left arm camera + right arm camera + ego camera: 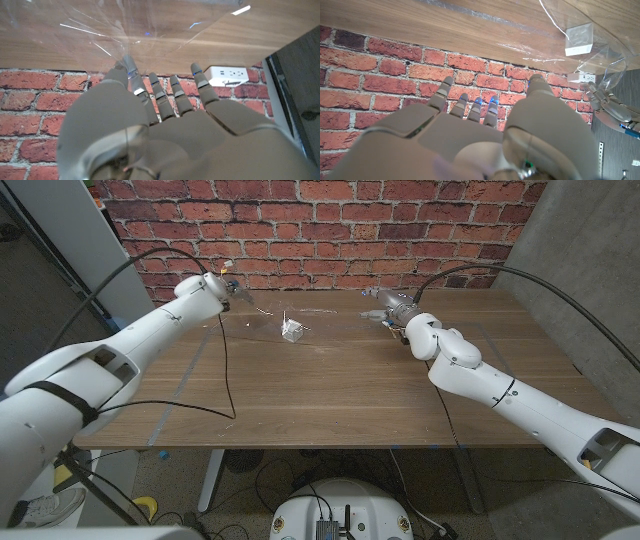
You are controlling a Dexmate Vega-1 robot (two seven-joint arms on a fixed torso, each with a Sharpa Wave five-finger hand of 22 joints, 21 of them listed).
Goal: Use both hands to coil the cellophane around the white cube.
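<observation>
We see the white cube (292, 332) on the table (330, 395) near its far middle, with the cellophane (262, 313) stretched over it. Our left hand (215, 286) is closing on one end of the sheet. Our right hand (392, 307) is open and grips nothing.

Looks like a lab or test workshop: bare wooden table (330, 395) backed by a red brick wall (320, 220), cables (270, 475) strewn under the table, white power outlet (227, 76) on the wall behind the table.
</observation>
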